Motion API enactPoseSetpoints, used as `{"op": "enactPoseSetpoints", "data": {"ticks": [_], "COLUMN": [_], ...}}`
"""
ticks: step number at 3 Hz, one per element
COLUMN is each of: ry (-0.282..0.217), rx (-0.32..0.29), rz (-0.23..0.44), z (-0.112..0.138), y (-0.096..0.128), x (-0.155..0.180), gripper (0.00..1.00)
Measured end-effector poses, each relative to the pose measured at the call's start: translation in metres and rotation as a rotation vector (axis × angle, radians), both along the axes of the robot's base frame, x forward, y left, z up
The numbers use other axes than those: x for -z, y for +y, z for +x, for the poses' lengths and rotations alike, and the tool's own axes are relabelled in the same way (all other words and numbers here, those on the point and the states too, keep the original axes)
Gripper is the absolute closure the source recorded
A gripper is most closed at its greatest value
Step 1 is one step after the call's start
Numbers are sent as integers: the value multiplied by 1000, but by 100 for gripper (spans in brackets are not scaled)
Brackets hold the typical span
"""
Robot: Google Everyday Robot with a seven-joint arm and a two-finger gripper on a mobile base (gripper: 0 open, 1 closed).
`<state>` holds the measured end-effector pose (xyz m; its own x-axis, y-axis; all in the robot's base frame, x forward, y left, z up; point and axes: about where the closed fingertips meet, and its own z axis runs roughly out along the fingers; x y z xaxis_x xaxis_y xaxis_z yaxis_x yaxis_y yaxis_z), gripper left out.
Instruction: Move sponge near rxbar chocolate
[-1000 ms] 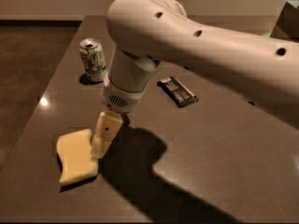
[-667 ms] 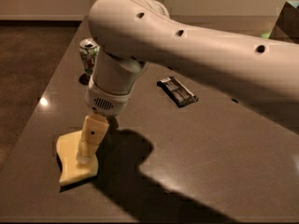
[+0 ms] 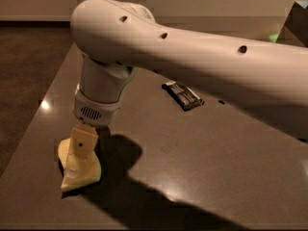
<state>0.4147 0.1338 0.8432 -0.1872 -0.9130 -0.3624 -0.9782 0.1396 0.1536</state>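
The pale yellow sponge (image 3: 77, 181) lies flat near the front left corner of the dark table (image 3: 202, 162). My gripper (image 3: 81, 157) reaches straight down onto the middle of the sponge and covers part of it. The rxbar chocolate (image 3: 183, 95), a black-wrapped bar with white lettering, lies flat further back, to the right of the sponge and well apart from it.
My big white arm (image 3: 192, 57) spans the view from the right and hides the table's back left part. The table's left edge (image 3: 36, 129) runs close to the sponge, with brown floor (image 3: 24, 66) beyond it.
The arm has swung left. The gripper went from beside the sponge's right edge to its middle. The soda can is now hidden behind the arm.
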Motion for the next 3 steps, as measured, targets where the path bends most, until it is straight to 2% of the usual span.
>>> {"op": "enactPoseSetpoints", "data": {"ticks": [1, 2, 3], "ry": [8, 10, -2], "rx": [1, -6, -17], "rz": [-36, -60, -74], "z": [-10, -19, -27], "y": [6, 13, 22], "x": [7, 9, 5], "gripper": [0, 18, 42]}}
